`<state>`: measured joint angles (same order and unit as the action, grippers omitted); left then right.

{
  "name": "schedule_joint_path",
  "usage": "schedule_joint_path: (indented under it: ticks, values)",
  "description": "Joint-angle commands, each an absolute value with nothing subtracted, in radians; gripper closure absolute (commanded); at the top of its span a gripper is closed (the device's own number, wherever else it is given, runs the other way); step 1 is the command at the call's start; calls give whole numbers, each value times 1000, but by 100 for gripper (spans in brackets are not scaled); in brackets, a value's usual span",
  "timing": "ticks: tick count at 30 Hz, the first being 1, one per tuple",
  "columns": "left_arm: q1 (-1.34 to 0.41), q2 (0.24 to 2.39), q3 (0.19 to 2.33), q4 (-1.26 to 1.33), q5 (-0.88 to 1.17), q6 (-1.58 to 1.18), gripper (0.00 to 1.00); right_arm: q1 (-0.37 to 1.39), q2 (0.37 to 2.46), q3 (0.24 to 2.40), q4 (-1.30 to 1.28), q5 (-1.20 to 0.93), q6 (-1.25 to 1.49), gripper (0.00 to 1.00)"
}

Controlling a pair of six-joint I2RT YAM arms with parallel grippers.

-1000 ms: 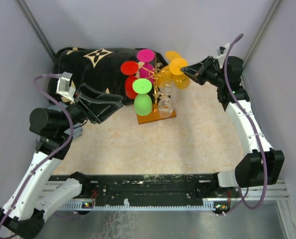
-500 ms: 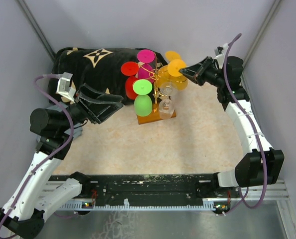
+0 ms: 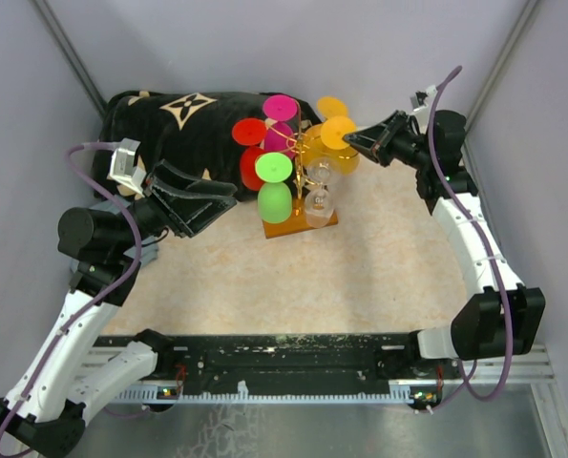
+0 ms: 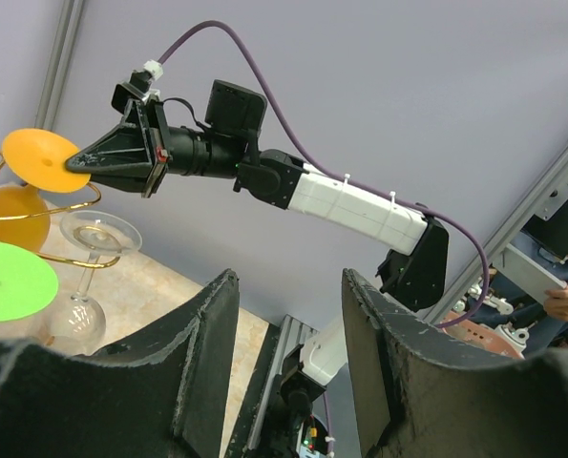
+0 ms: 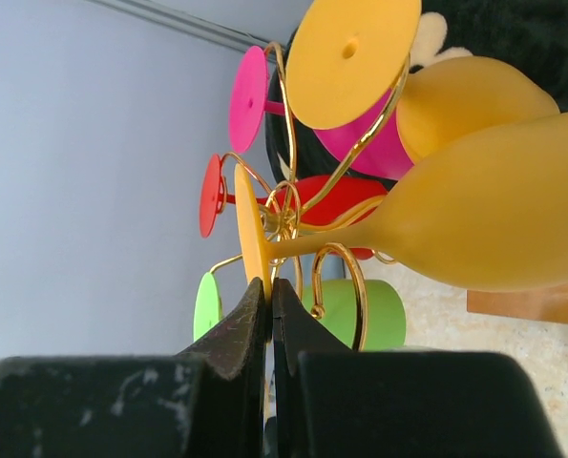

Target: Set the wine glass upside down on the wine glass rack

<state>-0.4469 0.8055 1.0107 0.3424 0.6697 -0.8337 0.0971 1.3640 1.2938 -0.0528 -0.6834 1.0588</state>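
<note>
An orange wine glass [image 3: 338, 132] hangs foot-up at the right side of the wine glass rack [image 3: 303, 160], a gold wire tree on a wooden base [image 3: 298, 221]. My right gripper [image 3: 350, 140] is shut on the rim of its foot. In the right wrist view the pads [image 5: 269, 283] pinch the thin foot disc [image 5: 250, 229], and the bowl [image 5: 494, 215] lies beside a gold wire loop [image 5: 358, 291]. Whether the stem rests in the wire, I cannot tell. My left gripper [image 3: 228, 197] hovers open and empty left of the rack; its jaws [image 4: 290, 281] frame the right arm.
The rack also carries pink [image 3: 281, 107], red [image 3: 248, 131], green [image 3: 273, 165], another orange [image 3: 331, 107] and clear [image 3: 318, 200] glasses. A black patterned cloth bundle [image 3: 183, 119] lies at the back left. Grey walls close in on three sides.
My right gripper has shifted slightly left toward the rack, carrying the orange glass with it. The left arm has not moved.
</note>
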Motion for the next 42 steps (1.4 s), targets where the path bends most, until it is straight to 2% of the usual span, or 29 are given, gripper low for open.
schedule_joint_path:
  ticks: [1,24,42]
  values:
    - [-444,799,1002,374,666,-837,47,92,1306,1289,-8,-709,1055,100]
    - [-444,789,1006,370,665,-840,46,90,1226,1240,3,-693,1065,100]
    - [-443,785,999,364,661,-838,46,70,1171,1224,-72,-591,990,100]
